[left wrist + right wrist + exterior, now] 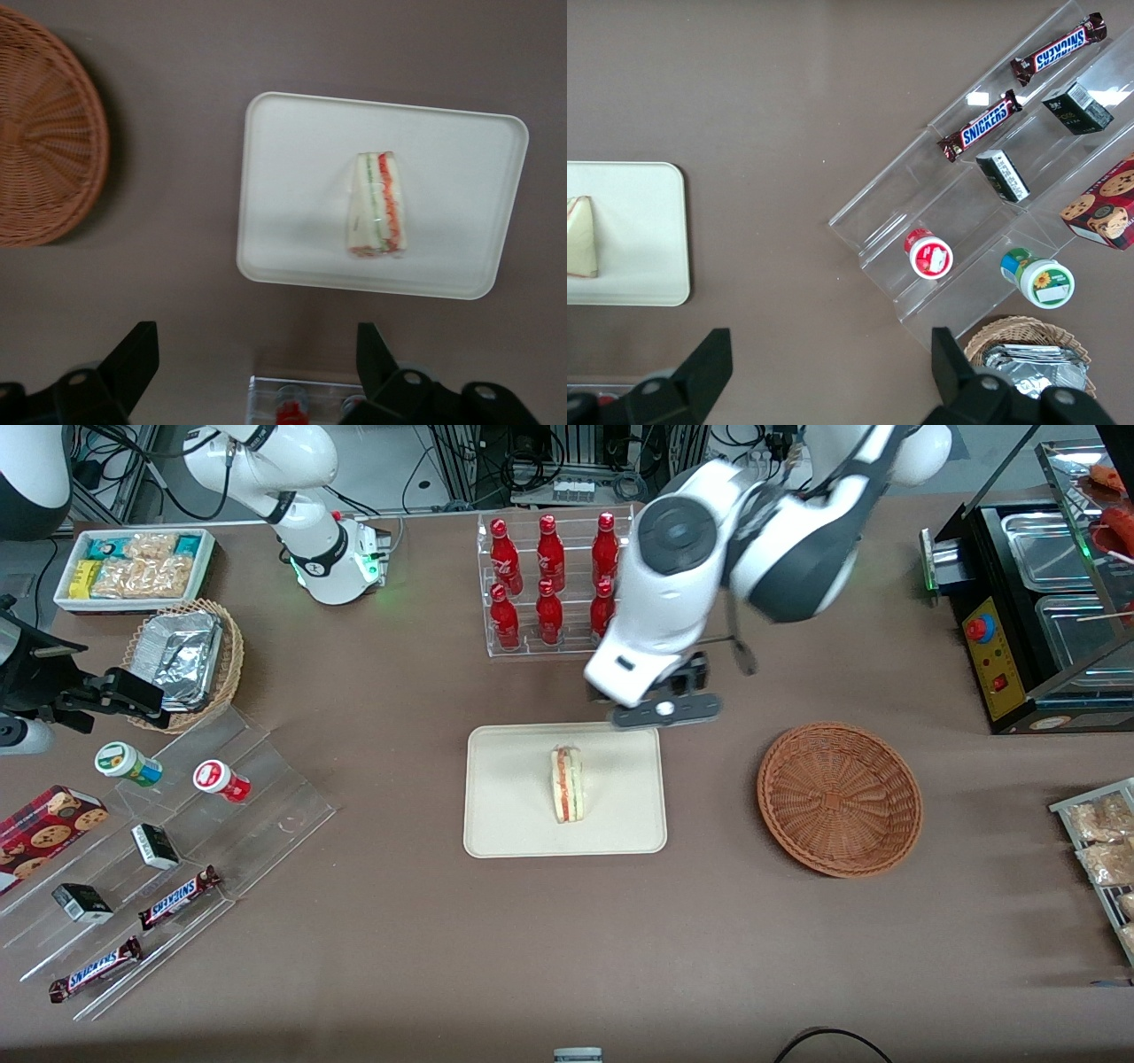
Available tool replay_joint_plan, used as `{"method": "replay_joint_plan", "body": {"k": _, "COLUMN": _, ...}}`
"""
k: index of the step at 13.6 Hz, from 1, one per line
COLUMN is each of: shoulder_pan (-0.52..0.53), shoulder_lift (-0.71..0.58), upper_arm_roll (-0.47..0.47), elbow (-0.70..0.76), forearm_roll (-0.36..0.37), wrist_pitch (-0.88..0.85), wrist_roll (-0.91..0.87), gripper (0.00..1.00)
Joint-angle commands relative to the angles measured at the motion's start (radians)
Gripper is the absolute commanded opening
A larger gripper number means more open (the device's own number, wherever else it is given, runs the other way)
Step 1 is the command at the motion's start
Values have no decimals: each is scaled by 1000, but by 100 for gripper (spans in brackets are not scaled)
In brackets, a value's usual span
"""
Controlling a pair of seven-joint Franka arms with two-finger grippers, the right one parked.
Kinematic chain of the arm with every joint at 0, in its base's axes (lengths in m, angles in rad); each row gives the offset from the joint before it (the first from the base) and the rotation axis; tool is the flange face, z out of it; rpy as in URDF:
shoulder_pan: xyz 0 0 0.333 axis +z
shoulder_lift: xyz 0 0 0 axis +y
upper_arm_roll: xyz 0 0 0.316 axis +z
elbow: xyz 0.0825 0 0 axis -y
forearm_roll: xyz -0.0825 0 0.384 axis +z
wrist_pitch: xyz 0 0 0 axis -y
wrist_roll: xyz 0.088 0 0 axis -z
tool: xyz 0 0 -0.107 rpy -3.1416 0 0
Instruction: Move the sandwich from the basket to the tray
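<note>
Ok, pincer (248, 372) is up high, fingers wide apart, nothing between them. It hangs over bare worktop (567, 939) between the tray's edge farthest from the front cam and the bottle rack (549, 584).

Sandwich (568, 783) is on the tray (496, 815), roughly mid-tray, cut edge w/ red + green layers facing up, clear of the rim. Basket (839, 799) has nothing in it; it sits beside the tray toward the working arm's end, well apart from it. Judging by that, the placement looks done, only retreat left.

Handling, if a re-grip were needed: looks light, soft bread, clear wrap prob slippery. I'd guess it squashes easily, so gentle squeeze across the two flat bread faces, mid-wedge, not the thin tip or the filling edge.

Surface: flat brown matte worktop, tray low-rimmed, so no real lip to clear. Room: open around tray on the front-cam side. Red bottles in the rack stand close to the arm, so that's the one thing to mind on the way out. Clear tiered stand w/ snacks (168, 850) and foil containers (182, 657) are toward the parked arm's end, not in the way.
</note>
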Motion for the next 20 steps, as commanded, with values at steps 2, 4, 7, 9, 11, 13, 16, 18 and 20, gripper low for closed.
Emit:
{"method": "replay_joint_plan", "body": {"k": 2, "shoulder_pan": 98, "shoulder_lift": -114, "upper_arm_roll": -6, "elbow": -51, "forearm_roll": 39, "wrist_pitch": -108, "wrist_roll": 115, "gripper": 99}}
{"method": "replay_joint_plan", "body": {"k": 4, "shoulder_pan": 171, "shoulder_lift": -157, "upper_arm_roll": -6, "elbow": -51, "forearm_roll": 45, "wrist_pitch": -163, "wrist_roll": 221, "gripper": 99}}
{"method": "replay_joint_plan", "body": {"k": 7, "shoulder_pan": 303, "shoulder_lift": -211, "upper_arm_roll": -6, "elbow": -77, "forearm_roll": 45, "wrist_pitch": -202, "wrist_roll": 431, "gripper": 99}}
{"method": "replay_joint_plan", "body": {"k": 9, "shoulder_pan": 391, "shoulder_lift": -240, "upper_arm_roll": -8, "elbow": -95, "forearm_roll": 45, "wrist_pitch": -210, "wrist_roll": 534, "gripper": 99}}
{"method": "replay_joint_plan", "body": {"k": 11, "shoulder_pan": 467, "shoulder_lift": -266, "upper_arm_roll": -6, "elbow": -120, "forearm_roll": 45, "wrist_pitch": -217, "wrist_roll": 630, "gripper": 99}}
{"method": "replay_joint_plan", "body": {"k": 13, "shoulder_pan": 535, "shoulder_lift": -285, "upper_arm_roll": -8, "elbow": -138, "forearm_roll": 43, "wrist_pitch": -220, "wrist_roll": 691, "gripper": 99}}
{"method": "replay_joint_plan", "body": {"k": 16, "shoulder_pan": 626, "shoulder_lift": -317, "upper_arm_roll": -8, "elbow": -172, "forearm_roll": 37, "wrist_pitch": -217, "wrist_roll": 821, "gripper": 99}}
{"method": "replay_joint_plan", "body": {"k": 18, "shoulder_pan": 658, "shoulder_lift": -316, "upper_arm_roll": -8, "elbow": -167, "forearm_roll": 34, "wrist_pitch": -216, "wrist_roll": 856, "gripper": 99}}
{"method": "replay_joint_plan", "body": {"k": 20, "shoulder_pan": 657, "shoulder_lift": -296, "upper_arm_roll": -14, "elbow": -140, "forearm_roll": 31, "wrist_pitch": -216, "wrist_roll": 844, "gripper": 99}}
